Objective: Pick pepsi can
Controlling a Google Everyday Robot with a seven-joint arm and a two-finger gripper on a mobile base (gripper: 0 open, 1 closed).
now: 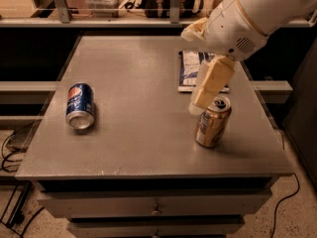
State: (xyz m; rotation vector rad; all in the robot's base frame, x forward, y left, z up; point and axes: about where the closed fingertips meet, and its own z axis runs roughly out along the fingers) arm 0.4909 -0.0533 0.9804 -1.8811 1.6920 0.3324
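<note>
1. The white arm [250, 16] reaches in from the upper right corner, its bulky rounded wrist housing hanging over the far right part of the grey table [133, 148].
2. From that housing the cream-coloured gripper [197, 105] angles downward and to the left. Its tip hovers just above and beside the top of the gold can [213, 123].
3. Whether the gripper is parted or closed, I cannot tell from this angle. Nothing shows in its hold.
4. The gold can stands upright near the right front of the table, with its opened top facing up.
5. And the one that matters: the pepsi can [80, 106] lies on its side on the left part of the table, silver end toward the front edge and logo facing up. It is well apart from the gripper, with a wide stretch of tabletop between them.
6. Behind the arm, a flat blue-white chip bag [189, 68] lies on the far right of the table. The wrist and gripper partly cover it.
7. Under the tabletop sits a drawer front [156, 205] with a small knob.
</note>
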